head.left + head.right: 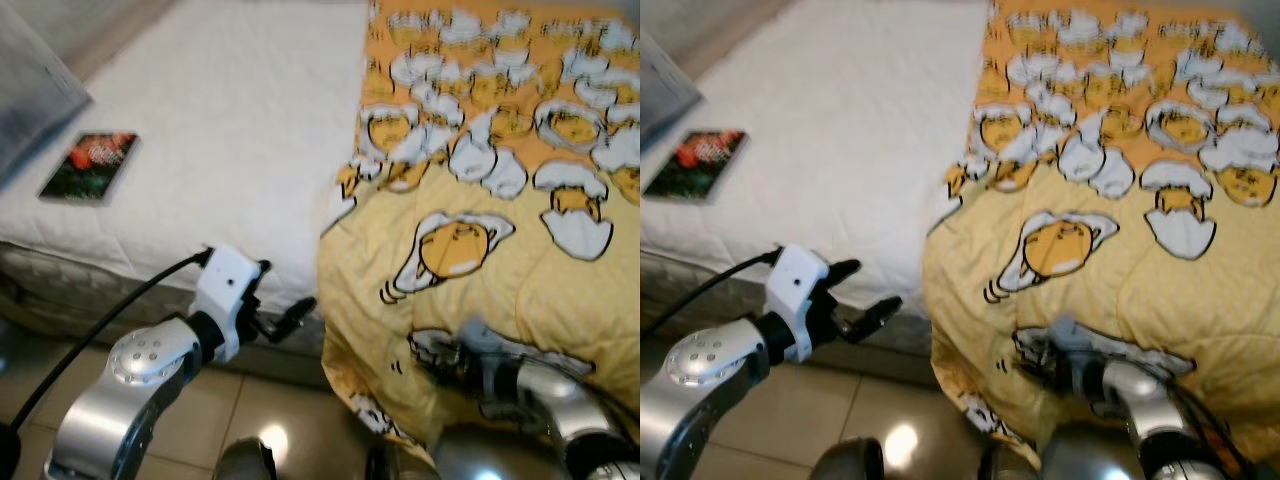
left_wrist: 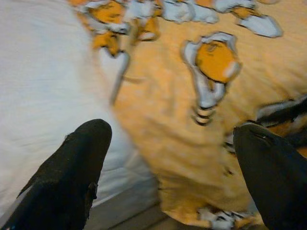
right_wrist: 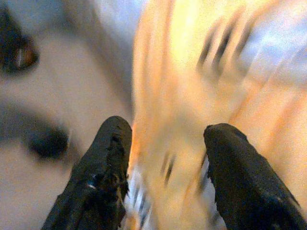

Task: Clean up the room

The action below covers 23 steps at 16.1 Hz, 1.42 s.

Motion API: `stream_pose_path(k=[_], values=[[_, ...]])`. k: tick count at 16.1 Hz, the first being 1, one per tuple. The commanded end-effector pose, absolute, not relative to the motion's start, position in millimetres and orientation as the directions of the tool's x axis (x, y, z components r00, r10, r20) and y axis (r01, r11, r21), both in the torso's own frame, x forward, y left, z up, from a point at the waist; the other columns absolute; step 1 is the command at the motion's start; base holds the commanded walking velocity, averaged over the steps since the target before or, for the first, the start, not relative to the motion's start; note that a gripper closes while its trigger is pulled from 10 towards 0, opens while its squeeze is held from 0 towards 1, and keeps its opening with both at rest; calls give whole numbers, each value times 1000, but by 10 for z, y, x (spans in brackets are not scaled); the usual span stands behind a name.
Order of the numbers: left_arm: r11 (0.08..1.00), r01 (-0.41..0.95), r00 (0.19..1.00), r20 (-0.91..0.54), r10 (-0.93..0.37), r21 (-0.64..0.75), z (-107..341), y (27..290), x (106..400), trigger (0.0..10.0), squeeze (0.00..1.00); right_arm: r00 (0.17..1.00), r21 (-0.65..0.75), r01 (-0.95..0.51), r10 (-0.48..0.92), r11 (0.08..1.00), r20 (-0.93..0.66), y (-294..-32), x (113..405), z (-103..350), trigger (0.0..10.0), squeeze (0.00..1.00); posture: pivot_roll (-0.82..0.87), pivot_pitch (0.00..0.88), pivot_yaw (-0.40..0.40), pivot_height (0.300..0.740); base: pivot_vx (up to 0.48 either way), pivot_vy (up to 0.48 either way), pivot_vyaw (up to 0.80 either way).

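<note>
I am looking down at a bed with a white quilted mattress cover (image 1: 230, 130), its right half draped by a yellow blanket (image 1: 500, 270) printed with cartoon egg characters. The blanket's lower edge hangs over the side of the bed toward the tiled floor (image 1: 240, 410).

My left gripper (image 1: 868, 292) hovers just off the bed's side, near the blanket's hanging left edge. Its two black fingers (image 2: 76, 167) stand wide apart with nothing between them, and its wrist view looks across the white cover onto the yellow fabric.

My right gripper (image 3: 165, 167) is low at the blanket's hanging hem. In the wrist view, badly blurred, its fingers (image 3: 103, 177) are spread and the yellow cloth lies in the gap between them; I cannot tell whether they actually pinch it. From the head views the silver right arm (image 1: 545, 395) sits against the fabric there.

A small book with a red-and-dark cover (image 1: 90, 165) lies flat on the white cover near the bed's left side, well apart from both grippers.
</note>
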<state>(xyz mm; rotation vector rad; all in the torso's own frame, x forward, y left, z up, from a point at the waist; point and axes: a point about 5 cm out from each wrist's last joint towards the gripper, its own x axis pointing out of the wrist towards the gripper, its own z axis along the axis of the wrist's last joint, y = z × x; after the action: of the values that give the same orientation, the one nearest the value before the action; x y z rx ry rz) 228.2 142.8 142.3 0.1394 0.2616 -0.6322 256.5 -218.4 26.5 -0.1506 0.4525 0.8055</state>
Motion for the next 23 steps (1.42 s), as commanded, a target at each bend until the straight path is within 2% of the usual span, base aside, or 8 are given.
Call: stream_pose_path(k=[1,4,5,8,13,18,19,23], values=[[837,542,815,-285,-504,71,1354,1486,2302,10000,729,665,26,-701,667,712,-337,-2124,2686,570,10000,1000,3,0,17,740,0,0,0],[884,461,866,-259,-428,78,1280,1511,2352,10000,698,749,-29,-633,603,773,-275,-1937,2715,755,10000,1000,-22,0,21,740,0,0,0],[929,364,911,-233,-340,65,1261,1541,2401,10000,659,853,-30,-482,461,876,-247,-1818,2696,784,10000,1000,-28,0,21,740,0,0,0],[965,254,949,-209,-234,72,1212,1599,2466,10000,592,927,-11,-312,301,950,-224,-1721,2647,796,10000,1000,-32,0,24,740,0,0,0],[973,207,964,-193,-184,106,1205,1662,2509,10000,596,952,33,-94,100,995,-290,-1749,2654,709,10000,1000,-2,0,17,740,0,313,-428],[976,175,971,-187,-148,133,1191,1719,2541,10000,596,938,14,-58,59,998,-341,-1718,2669,644,10000,1000,18,0,4,740,0,409,-509],[976,175,971,-189,-148,133,1183,1716,2551,10000,596,938,8,-59,58,998,-341,-1711,2680,645,10000,20,12,0,11,740,0,412,0],[975,176,970,-193,-148,136,1142,1707,2601,10000,592,933,0,-15,14,1000,-359,-1737,2712,644,10000,0,-6,0,27,740,0,302,0]])
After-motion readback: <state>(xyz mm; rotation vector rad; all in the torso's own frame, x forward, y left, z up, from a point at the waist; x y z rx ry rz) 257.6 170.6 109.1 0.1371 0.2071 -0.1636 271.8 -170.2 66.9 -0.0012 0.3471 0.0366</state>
